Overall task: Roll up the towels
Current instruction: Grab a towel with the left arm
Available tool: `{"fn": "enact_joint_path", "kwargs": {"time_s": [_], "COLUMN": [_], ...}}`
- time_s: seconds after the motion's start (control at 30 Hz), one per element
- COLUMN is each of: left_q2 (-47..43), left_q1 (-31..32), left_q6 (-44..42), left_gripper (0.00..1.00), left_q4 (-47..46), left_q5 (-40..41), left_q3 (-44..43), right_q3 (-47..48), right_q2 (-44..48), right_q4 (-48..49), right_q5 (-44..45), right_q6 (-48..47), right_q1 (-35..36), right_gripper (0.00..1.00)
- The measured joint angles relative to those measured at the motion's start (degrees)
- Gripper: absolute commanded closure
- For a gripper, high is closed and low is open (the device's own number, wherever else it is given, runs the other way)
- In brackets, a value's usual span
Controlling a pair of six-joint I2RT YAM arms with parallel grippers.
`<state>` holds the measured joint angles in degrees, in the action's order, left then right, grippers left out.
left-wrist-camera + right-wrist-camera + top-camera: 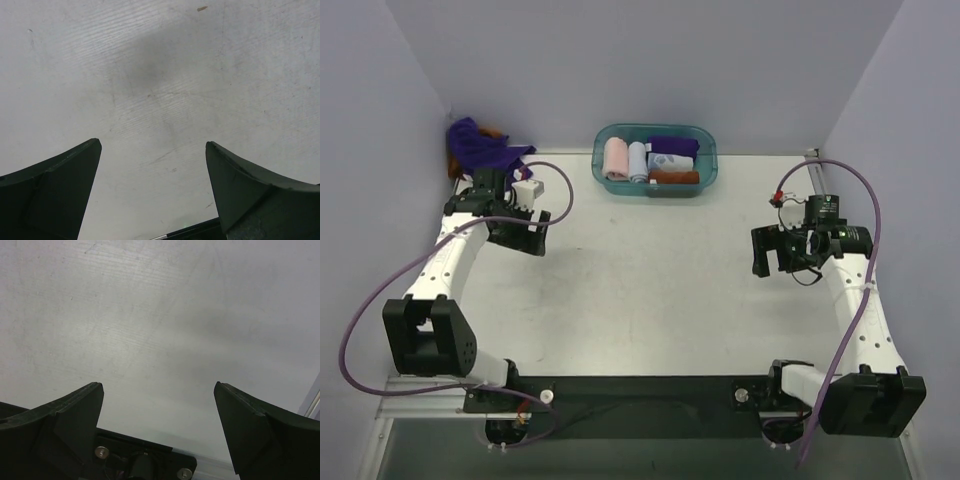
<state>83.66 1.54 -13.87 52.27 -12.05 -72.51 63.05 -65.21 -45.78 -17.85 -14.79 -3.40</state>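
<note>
Currently you are holding left gripper point(152, 145) and right gripper point(157, 386) spread wide, empty, above the table point(650, 290); purple towel point(478, 143) and rust-brown towel point(451, 165) are lying bunched together in the far-left corner.

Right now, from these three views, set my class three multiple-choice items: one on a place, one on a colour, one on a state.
1. Where does the teal basket stand?
A) middle of the table's far edge
B) beside the right arm's base
C) under the left arm

2. What colour is the towel heaped in the far left corner?
A) white
B) purple
C) green

3. How do the left pincer and right pincer stand?
A) both shut on cloth
B) both open, empty
C) one shut

Answers: 1 A, seen in the top view; 2 B, its cloth is purple; 3 B, both wrist views show wide gaps, nothing held.
</note>
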Motion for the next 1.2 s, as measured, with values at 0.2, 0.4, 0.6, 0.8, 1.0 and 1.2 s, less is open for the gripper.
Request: {"fn": "enact_joint_path", "kwargs": {"time_s": [0.2,0.4,0.6,0.8,1.0,1.2], "left_q2": [5.31,17.94,34.84,47.69,53.77,60.50], "left_q1": [-0.04,-1.64,-4.98,-7.87,-8.46,-8.37], "left_q6": [-2.43,-8.79,-13.66,-16.70,-19.87,-21.16], "left_gripper": [0.03,0.02,0.03,0.03,0.04,0.08], "left_q4": [0.57,-1.51,-3.48,-5.60,-10.40,-14.62], "left_q5": [2.89,8.39,12.55,13.81,14.21,15.26], "left_q3": [-6.51,-20.48,-35.74,-48.57,-53.16,-59.54], "right_q3": [0.00,0.09,1.77,3.26,3.54,4.26], "right_q2": [-0.59,-4.07,-6.71,-8.72,-11.56,-12.92], "right_q4": [0.61,0.72,0.72,0.76,0.50,0.26], "right_q5": [-0.39,-0.42,-0.44,-0.42,-0.42,-0.22], "right_q6": [0.17,0.17,0.50,0.85,0.85,0.83], "right_q1": [0.00,0.00,0.00,0.00,0.00,0.00], "right_gripper": [0.00,0.00,0.00,0.00,0.00,0.00]}}
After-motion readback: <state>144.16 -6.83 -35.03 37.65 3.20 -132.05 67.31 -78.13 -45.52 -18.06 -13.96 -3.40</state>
